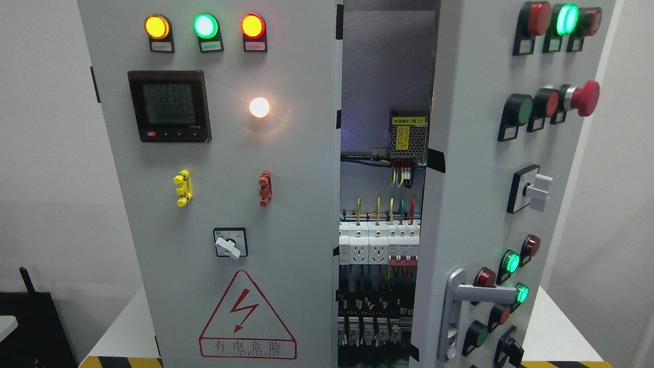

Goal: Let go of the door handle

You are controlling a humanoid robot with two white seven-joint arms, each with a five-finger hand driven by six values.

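Note:
A grey electrical cabinet fills the head view. Its right door stands swung partly open toward me, showing breakers and wiring inside. The silver lever door handle sits low on that door, its lever pointing right, with nothing touching it. The left door is closed. Neither of my hands nor any arm shows in the picture.
The open door carries protruding buttons, a red mushroom stop and a white rotary switch. The left door has lit lamps, a meter and a selector. The cabinet stands on a white table with striped edge tape.

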